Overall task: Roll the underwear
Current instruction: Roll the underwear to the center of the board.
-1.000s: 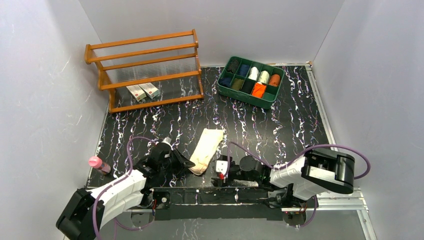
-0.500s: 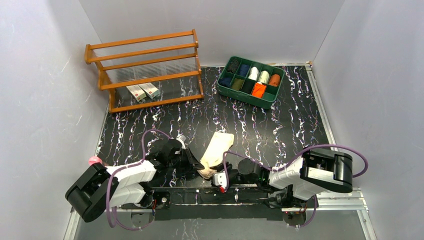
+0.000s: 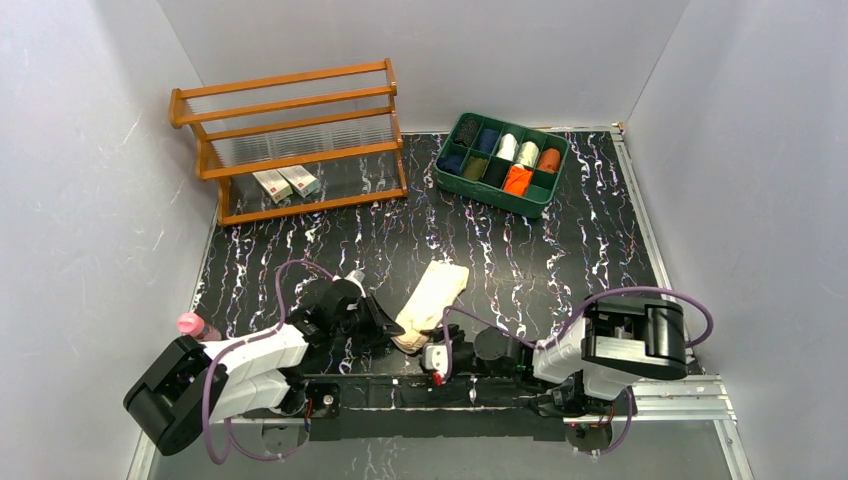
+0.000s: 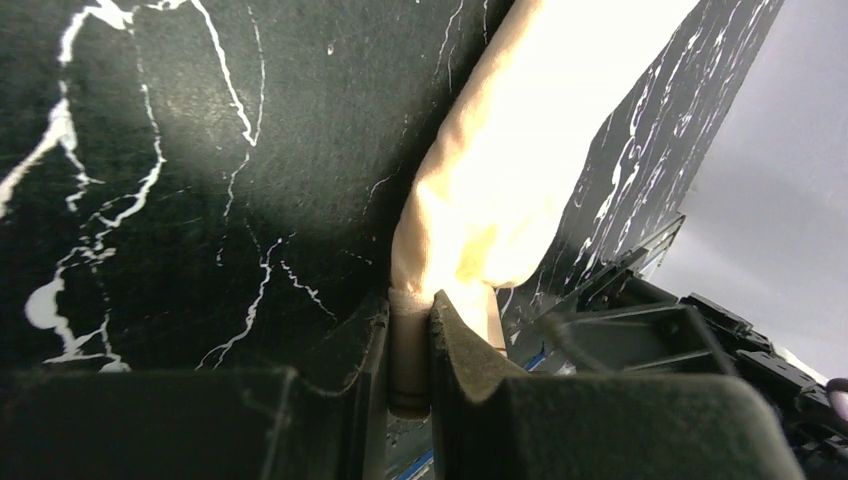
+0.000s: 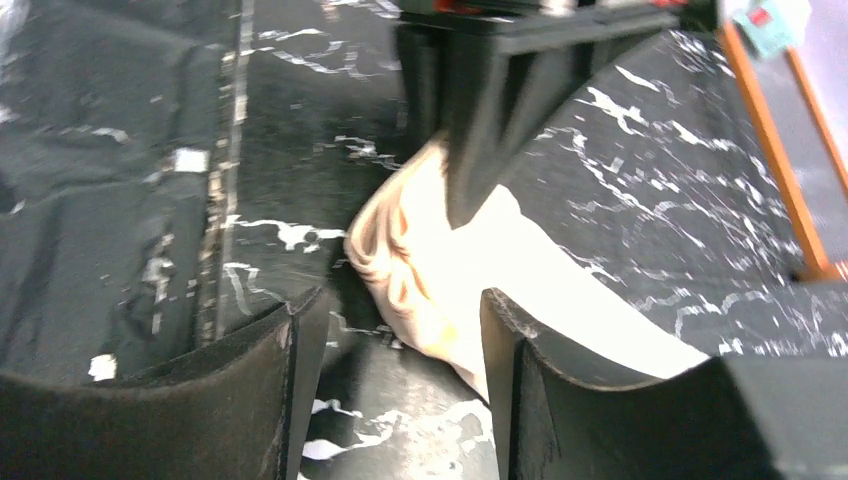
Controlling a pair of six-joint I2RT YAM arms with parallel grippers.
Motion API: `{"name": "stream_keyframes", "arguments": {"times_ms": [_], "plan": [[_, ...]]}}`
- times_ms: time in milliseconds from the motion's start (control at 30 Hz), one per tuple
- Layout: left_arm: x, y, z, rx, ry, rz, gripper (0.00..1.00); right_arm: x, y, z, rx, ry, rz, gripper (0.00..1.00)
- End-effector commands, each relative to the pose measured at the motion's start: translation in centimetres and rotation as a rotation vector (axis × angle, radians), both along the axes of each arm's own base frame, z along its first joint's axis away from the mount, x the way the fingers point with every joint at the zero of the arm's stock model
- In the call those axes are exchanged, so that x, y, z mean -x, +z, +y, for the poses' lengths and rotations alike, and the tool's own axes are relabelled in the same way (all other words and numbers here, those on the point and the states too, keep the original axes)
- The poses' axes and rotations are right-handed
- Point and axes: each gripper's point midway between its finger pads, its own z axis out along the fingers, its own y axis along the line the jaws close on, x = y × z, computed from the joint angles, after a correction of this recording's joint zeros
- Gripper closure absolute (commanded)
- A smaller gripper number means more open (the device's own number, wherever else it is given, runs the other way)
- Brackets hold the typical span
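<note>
The pale tan underwear (image 3: 432, 296) lies folded long on the black marbled mat near the front edge. My left gripper (image 3: 392, 333) is shut on its near corner; the left wrist view shows the cloth (image 4: 510, 170) pinched between my fingers (image 4: 455, 345). My right gripper (image 3: 432, 358) is open just before the near end of the cloth, which bunches between and beyond its fingers (image 5: 295, 350) in the right wrist view (image 5: 430, 270). The bright orange underwear (image 3: 516, 180) sits in a compartment of the green tray (image 3: 543, 205).
The green tray at the back right holds several dark, white and dull orange rolls. A wooden rack (image 3: 290, 140) with small boxes stands at the back left. A pink-capped bottle (image 3: 196, 327) lies at the left edge. Grey walls enclose the mat.
The left gripper has moved slightly right, still closed on the cloth's near corner, shifting the cloth rightward. The right gripper has turned a little beside the cloth's near end.
</note>
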Motion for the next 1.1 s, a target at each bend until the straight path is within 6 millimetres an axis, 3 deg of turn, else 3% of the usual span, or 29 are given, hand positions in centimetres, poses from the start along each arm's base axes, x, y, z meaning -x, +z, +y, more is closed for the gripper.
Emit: {"name": "stream_keyframes", "arguments": {"times_ms": [0,100,233,333,500,767,933,1067], "plan": [[0.3,-0.6,1.3,-0.086,-0.013,-0.016,1.00,-3.4,5.0,-1.2,-0.243,-0.299,0.125,0.32],[0.6,-0.8,1.1,-0.101,-0.058,-0.012,1.00,-5.1,5.4,-2.7,-0.307,-0.550,0.364,0.21],[0.9,-1.3,0.8,-0.101,-0.088,0.006,1.00,-6.4,3.5,-5.1,-0.292,-0.931,0.760,0.10],[0.8,-1.3,0.6,-0.094,-0.095,0.003,1.00,-6.6,3.0,-5.8,-0.300,-1.085,1.014,0.03],[0.8,-1.1,0.5,-0.093,-0.103,0.002,1.00,-7.3,1.4,-6.3,-0.288,-1.206,1.385,0.01],[0.8,-1.2,0.7,-0.098,-0.092,-0.004,1.00,-10.1,0.2,-5.6,-0.245,-1.238,1.464,0.01],[0.4,-1.3,1.3,-0.108,-0.043,-0.013,1.00,-12.6,-0.9,-4.4,-0.160,-1.250,1.434,0.01],[-0.5,-1.6,2.3,-0.143,0.018,-0.023,1.00,-15.2,-1.4,-2.2,-0.062,-1.239,1.362,0.01]]}}
